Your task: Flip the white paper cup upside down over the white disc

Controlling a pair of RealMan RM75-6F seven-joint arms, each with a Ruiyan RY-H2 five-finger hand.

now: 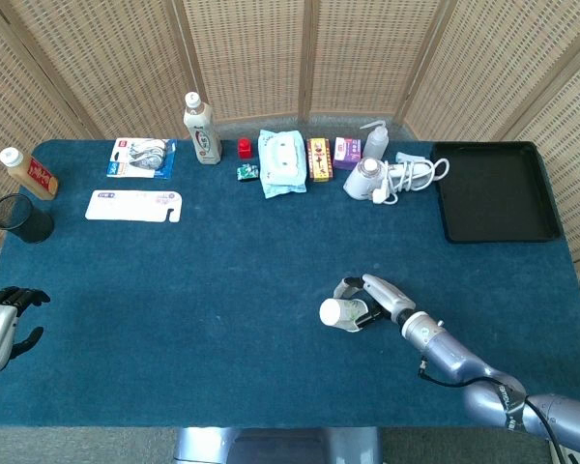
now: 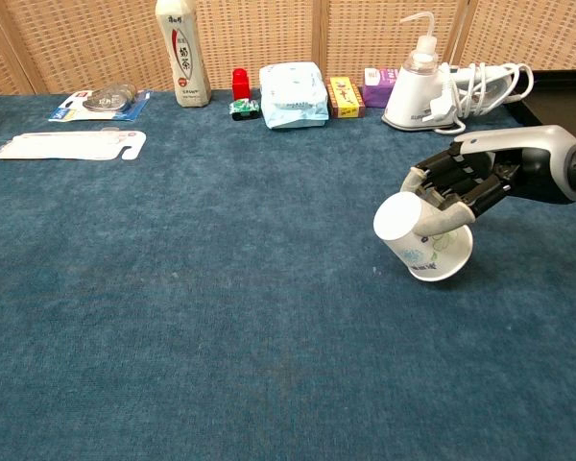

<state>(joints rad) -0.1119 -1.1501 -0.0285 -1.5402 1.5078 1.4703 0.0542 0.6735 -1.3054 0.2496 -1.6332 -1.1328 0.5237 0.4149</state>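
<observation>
My right hand (image 2: 458,184) (image 1: 375,299) holds the white paper cup (image 2: 418,239) (image 1: 341,313) just above the blue table at centre right. The cup is tilted, its closed base up and to the left, its wide mouth down and toward the right, near the cloth. No white disc shows in either view; the cup and the hand cover the spot where it lay. My left hand (image 1: 8,319) hovers above the table's near left edge, fingers half open, holding nothing.
Along the far edge stand a bottle (image 1: 202,129), a wipes pack (image 1: 281,161), small boxes (image 1: 319,159), a spray bottle (image 1: 374,141) and a corded appliance (image 1: 396,178). A black tray (image 1: 493,192) lies far right. A black cup (image 1: 22,218) stands far left.
</observation>
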